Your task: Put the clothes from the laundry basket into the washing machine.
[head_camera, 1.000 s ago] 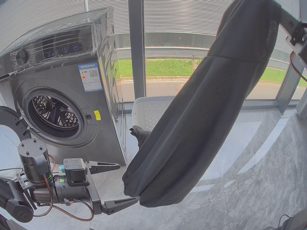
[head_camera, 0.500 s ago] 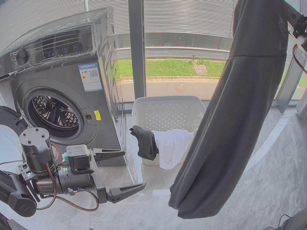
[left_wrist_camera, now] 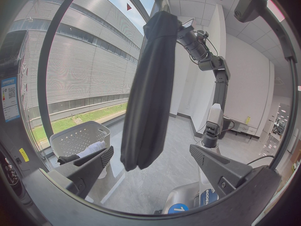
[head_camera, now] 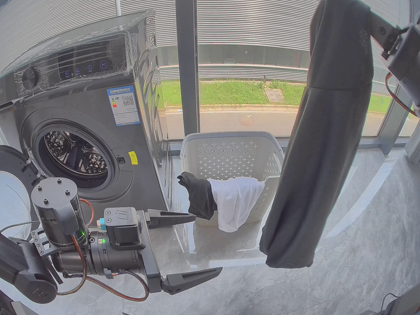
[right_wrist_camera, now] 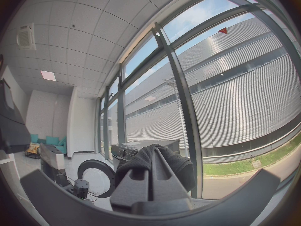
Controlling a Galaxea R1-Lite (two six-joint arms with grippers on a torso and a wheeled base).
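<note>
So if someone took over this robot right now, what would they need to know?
Right gripper shut on a dark garment, held high, hanging clear of the laundry basket.
Left gripper open, empty, low before the washing machine; its door stands open.
Done: garment lifted out. Left: load it, then the white cloth and black cloth draped over the basket's rim.

1. Left gripper (left_wrist_camera: pixel 151 153): jaws spread wide, pointing toward the window and the hanging cloth.
2. Dark garment (left_wrist_camera: pixel 150 88) hangs long and straight, bunched at its upper end in the right gripper (left_wrist_camera: pixel 181 29), which is raised high with jaws pinched on it.
3. White laundry basket (left_wrist_camera: pixel 75 137) sits on the grey floor (left_wrist_camera: pixel 169 173) by the window, with a white cloth (left_wrist_camera: pixel 94 147) and a dark cloth (left_wrist_camera: pixel 67 158) draped over its near rim.
4. Washing machine (left_wrist_camera: pixel 12 116) stands just beside the basket.
</note>
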